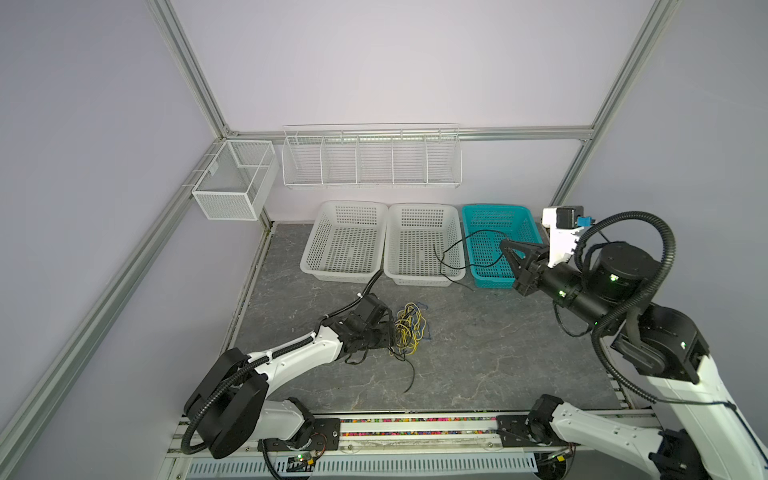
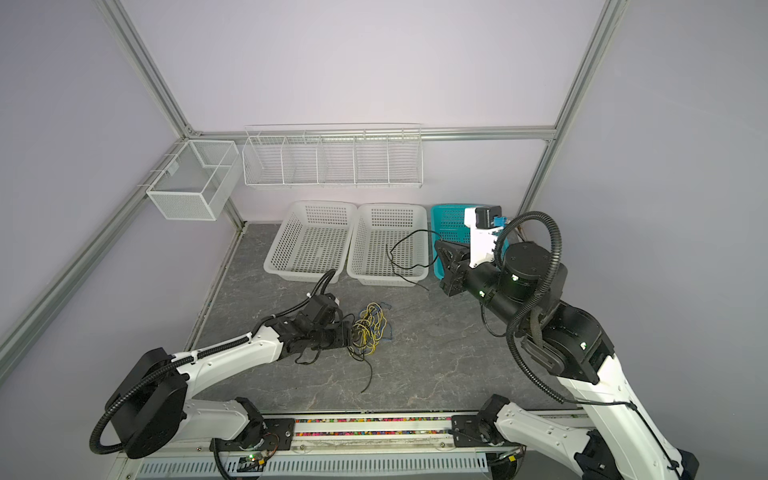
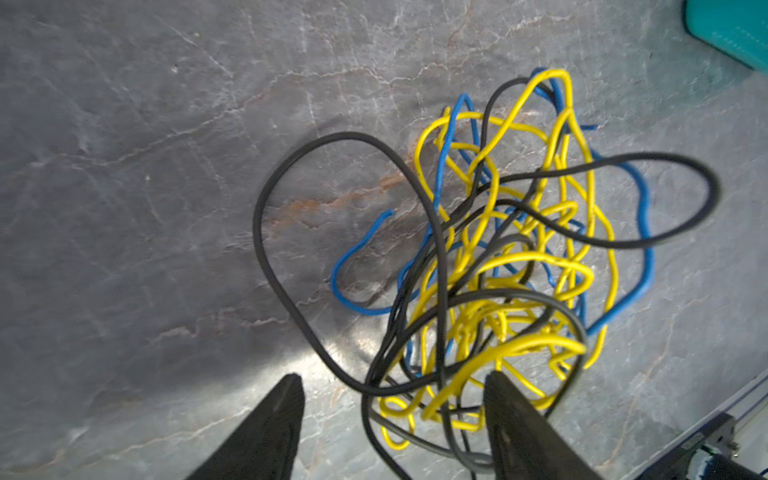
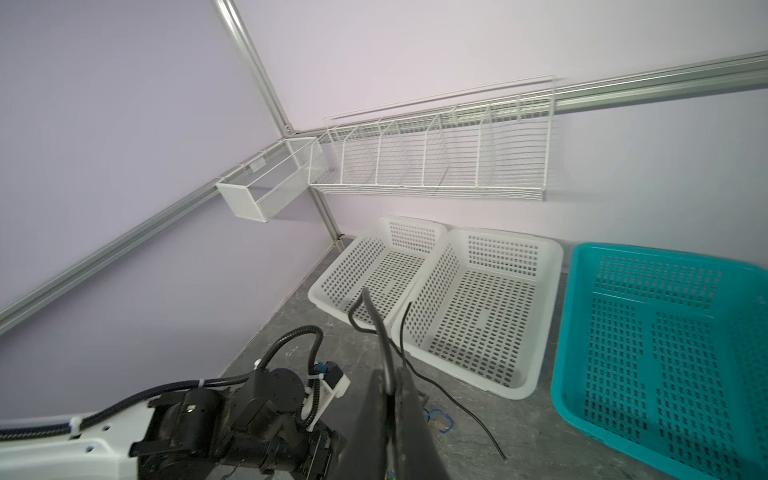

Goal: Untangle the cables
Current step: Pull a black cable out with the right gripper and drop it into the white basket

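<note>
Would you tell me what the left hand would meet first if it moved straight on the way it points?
The cables: the open left hand points right at them, and their nearest loops seem to lie between its fingers, though depth is unclear.

White shells [image 1: 299,358]; black joints [image 1: 623,266]; ribbed black hoses [image 1: 631,215]; small green lights [image 1: 613,277].

The worktop [image 1: 498,353] is dark grey, stone-patterned with pale veins. The cables [image 1: 409,328] are yellow, blue and black. Behind the cables: a white perforated basket [image 1: 332,275], a second white basket [image 1: 419,281], and rightward a teal perforated basket [image 1: 494,206]. The wall rack [image 1: 372,166] is white wire.
</note>
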`<control>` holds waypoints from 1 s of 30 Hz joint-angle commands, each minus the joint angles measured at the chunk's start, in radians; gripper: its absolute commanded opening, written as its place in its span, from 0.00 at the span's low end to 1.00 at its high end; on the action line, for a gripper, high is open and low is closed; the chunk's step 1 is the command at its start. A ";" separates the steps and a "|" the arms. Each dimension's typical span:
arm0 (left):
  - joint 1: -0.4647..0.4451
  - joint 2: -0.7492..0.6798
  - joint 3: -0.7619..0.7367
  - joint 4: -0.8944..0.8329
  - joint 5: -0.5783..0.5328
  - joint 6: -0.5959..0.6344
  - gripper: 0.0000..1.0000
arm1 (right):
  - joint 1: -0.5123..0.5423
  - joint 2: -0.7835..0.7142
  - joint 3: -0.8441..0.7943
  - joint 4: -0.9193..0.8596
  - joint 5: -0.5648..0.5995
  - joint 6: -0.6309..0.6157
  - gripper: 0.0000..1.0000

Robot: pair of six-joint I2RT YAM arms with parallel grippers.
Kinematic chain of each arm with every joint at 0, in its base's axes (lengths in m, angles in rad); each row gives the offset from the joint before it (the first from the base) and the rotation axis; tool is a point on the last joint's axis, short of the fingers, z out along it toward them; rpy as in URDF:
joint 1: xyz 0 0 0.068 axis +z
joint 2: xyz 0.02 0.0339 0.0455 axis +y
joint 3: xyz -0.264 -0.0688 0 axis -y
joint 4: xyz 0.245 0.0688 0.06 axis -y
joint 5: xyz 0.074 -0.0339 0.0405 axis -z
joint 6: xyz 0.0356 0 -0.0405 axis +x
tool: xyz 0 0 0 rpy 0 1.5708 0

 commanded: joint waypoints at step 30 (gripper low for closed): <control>0.134 -0.202 0.428 -0.345 -0.446 0.336 0.99 | -0.173 0.424 0.126 0.191 -0.041 -0.046 0.06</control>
